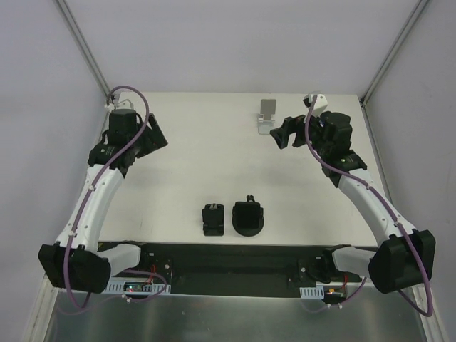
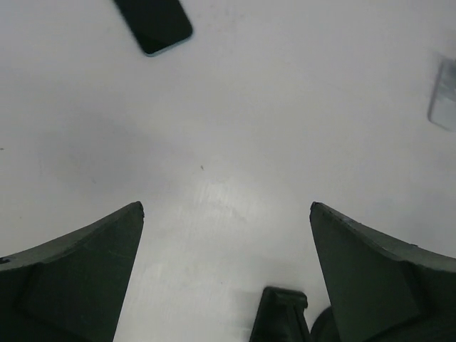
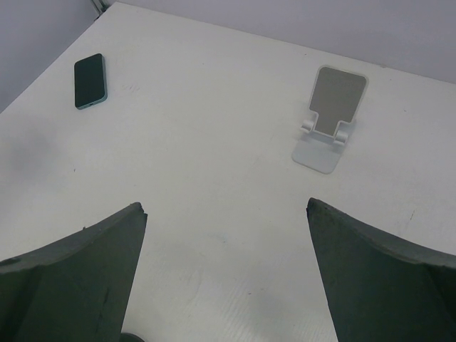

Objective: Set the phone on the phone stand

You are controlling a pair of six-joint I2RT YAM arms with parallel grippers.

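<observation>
The phone (image 3: 91,80) is a dark slab with a teal edge. It lies flat on the white table near its far left side, and its end shows at the top of the left wrist view (image 2: 153,25). It does not show in the top view. The phone stand (image 1: 267,114) is white with a grey tilted back plate (image 3: 329,120), upright and empty at the far middle-right. My left gripper (image 1: 158,137) is open and empty (image 2: 226,206), a short way from the phone. My right gripper (image 1: 280,134) is open and empty (image 3: 226,204), just in front of the stand.
Two black blocks (image 1: 213,219) (image 1: 249,217) stand near the table's front edge between the arm bases. Grey walls with metal posts close in the far corners. The stand's edge shows at the right of the left wrist view (image 2: 445,92).
</observation>
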